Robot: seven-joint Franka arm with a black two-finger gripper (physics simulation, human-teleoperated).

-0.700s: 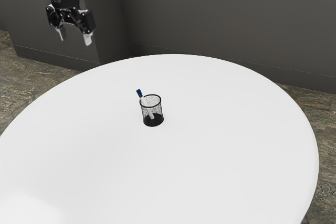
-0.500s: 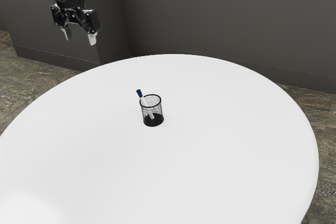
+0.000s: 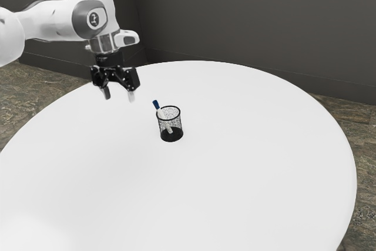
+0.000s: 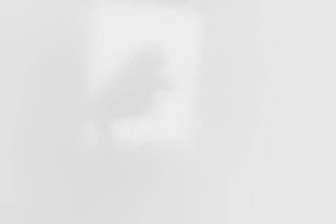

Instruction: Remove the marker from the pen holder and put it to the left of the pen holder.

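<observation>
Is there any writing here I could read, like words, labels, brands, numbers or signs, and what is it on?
No legible words, brand names or numbers.
Arm: a small dark emblem in the pale centre of its grey round joint cover, too small to read.
Marker, pen holder and table: no writing that I can make out.

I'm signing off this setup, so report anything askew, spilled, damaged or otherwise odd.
Nothing stands out. The mesh pen holder stands upright on the white table, and the marker leans inside it, blue end above the rim, which is normal. I see no spill or damage. The open tool touches neither.
</observation>
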